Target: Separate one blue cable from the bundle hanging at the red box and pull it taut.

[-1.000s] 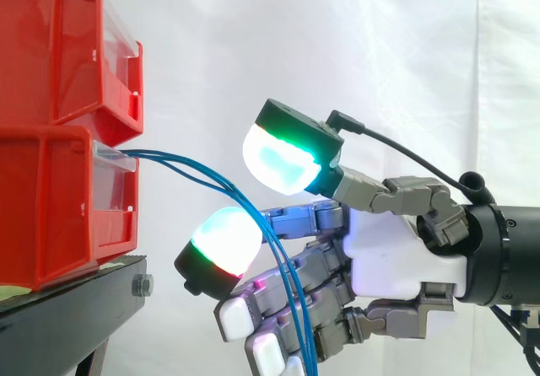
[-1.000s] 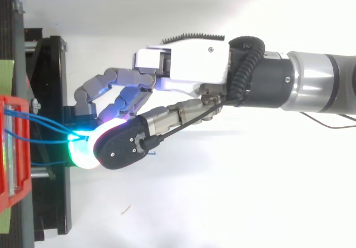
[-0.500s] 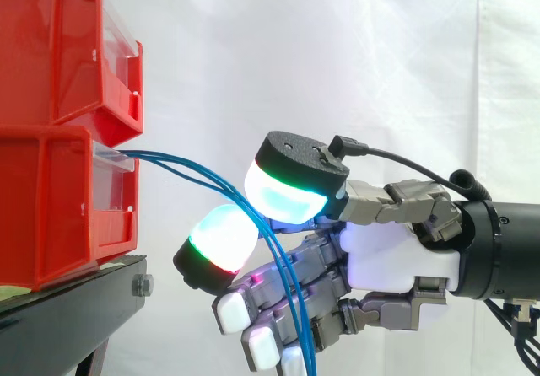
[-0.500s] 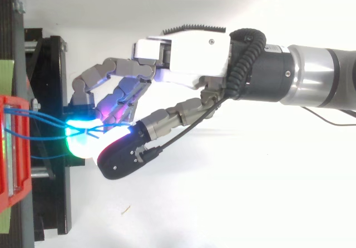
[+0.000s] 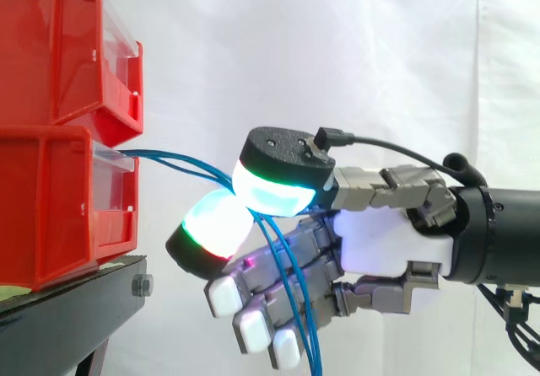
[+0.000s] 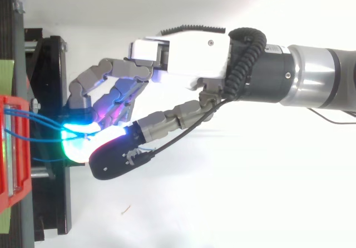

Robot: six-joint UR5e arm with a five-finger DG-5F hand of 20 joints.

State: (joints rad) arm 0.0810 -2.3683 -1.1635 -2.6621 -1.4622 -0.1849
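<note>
The robot hand (image 5: 380, 241) is pinching blue cables (image 5: 173, 158) between glowing pads (image 5: 270, 195) near the red box (image 5: 51, 199). Several strands are seemingly running through the pinch, so pulling is risking dragging the whole bundle.

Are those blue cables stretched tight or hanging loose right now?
Loose: the blue cables leave the red bin in a curve and droop down through the hand.
</note>
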